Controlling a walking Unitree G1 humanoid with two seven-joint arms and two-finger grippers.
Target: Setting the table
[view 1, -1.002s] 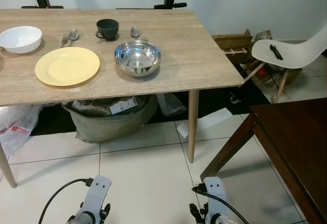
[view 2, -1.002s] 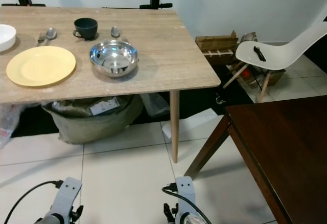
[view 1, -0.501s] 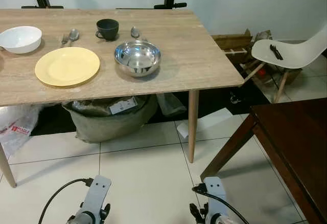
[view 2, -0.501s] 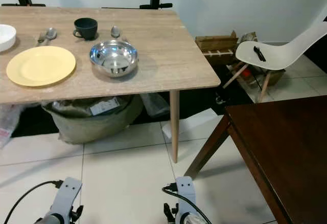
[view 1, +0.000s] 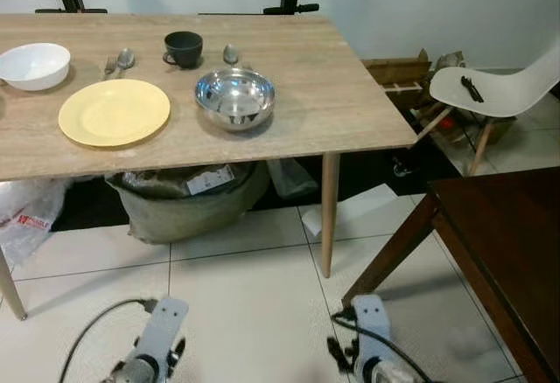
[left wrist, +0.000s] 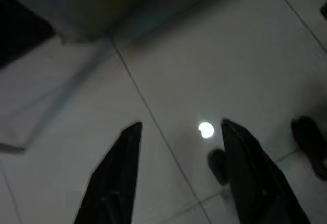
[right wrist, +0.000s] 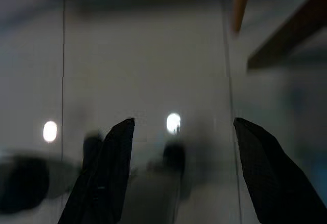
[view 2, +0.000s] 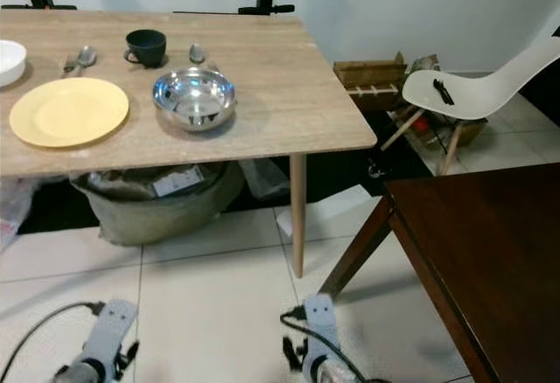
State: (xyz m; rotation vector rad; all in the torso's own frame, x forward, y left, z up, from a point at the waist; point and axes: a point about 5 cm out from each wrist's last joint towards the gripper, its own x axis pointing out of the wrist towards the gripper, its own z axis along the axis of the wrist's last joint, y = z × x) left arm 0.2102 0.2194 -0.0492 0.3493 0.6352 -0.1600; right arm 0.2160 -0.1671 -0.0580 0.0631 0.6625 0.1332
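On the light wooden table lie a yellow plate, a shiny steel bowl, a dark cup and a white bowl. A fork and spoon rest behind the plate, and another spoon sits behind the steel bowl. Both arms hang low in front of the table, the left arm and the right arm over the floor tiles. My left gripper is open above bare tile. My right gripper is open too, holding nothing.
A dark brown table stands close at the right. A white chair with a black object on its seat is beyond it. Under the light table sit a grey sack and a plastic bag; its leg is near.
Both arms at the bottom have shifted slightly and look blurred. The things on the table have not moved.
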